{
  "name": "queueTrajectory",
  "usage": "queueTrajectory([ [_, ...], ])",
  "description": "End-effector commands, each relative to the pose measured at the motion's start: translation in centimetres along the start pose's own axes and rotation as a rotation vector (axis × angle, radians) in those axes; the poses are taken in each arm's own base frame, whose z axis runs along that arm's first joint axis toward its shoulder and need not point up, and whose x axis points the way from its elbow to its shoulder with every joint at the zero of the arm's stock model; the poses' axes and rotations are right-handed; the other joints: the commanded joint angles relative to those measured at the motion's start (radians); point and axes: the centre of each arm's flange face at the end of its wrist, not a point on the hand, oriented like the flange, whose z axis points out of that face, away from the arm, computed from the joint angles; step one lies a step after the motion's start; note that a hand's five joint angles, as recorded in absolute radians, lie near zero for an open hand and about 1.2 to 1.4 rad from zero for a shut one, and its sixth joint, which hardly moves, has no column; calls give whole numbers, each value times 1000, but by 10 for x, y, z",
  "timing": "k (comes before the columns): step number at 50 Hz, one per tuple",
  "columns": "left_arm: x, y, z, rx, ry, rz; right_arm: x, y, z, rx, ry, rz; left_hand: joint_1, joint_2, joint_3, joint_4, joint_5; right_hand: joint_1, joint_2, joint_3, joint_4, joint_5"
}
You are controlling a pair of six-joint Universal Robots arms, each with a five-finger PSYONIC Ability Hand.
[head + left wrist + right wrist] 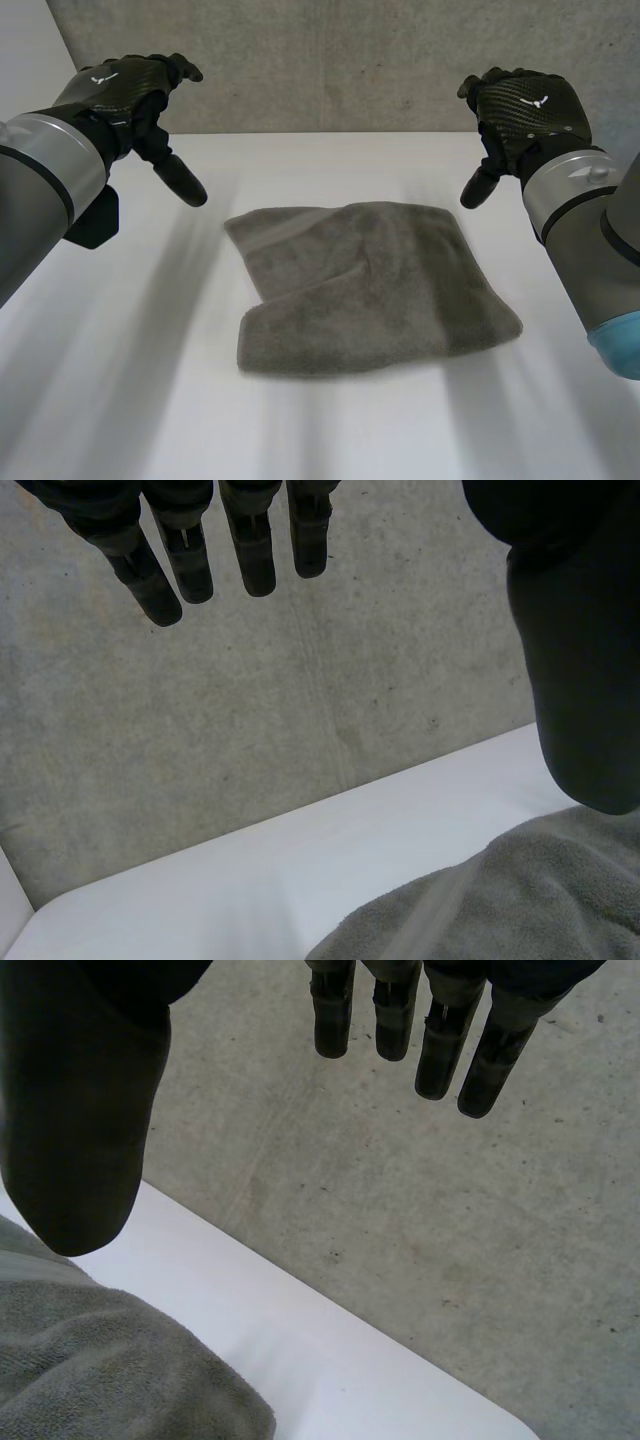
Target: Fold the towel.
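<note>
A grey towel (370, 285) lies folded in the middle of the white table (120, 400), with a layer doubled over along its front side. My left hand (130, 85) hovers above the table at the far left, clear of the towel, open with straight fingers and nothing in it. My right hand (520, 105) hovers at the far right, likewise open and empty. In the left wrist view a corner of the towel (520, 900) lies below the thumb (580, 680) of my left hand. In the right wrist view an edge of the towel (110, 1370) lies below the thumb (80, 1120) of my right hand.
A grey concrete wall (340, 60) stands behind the table's far edge. Bare white tabletop surrounds the towel on every side.
</note>
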Motion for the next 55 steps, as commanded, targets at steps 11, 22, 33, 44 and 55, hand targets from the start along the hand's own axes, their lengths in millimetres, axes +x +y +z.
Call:
queueTrajectory([
  [11,0,10,3,-32,0,2,10,-1,6,11,14,20,-84,-81,-77,-87,-216,-56,-79,-71,-87,-57],
  [22,25,52,2,-164,79,12,-30,47,15,-72,-339,-171,-78,-75,-71,-81,-210,-56,-79,-71,-87,-57],
  [33,30,116,-1,-312,107,40,-31,128,-15,-402,-446,-254,-84,-81,-77,-87,-216,-56,-79,-71,-87,-57],
  [44,23,143,27,-290,152,16,-39,152,-54,-354,-418,-123,-81,-78,-74,-84,-213,-56,-79,-71,-87,-57],
  [55,16,156,26,-316,135,12,22,159,5,-297,-168,-172,-84,-81,-77,-87,-216,1166,1143,1150,1135,1165],
])
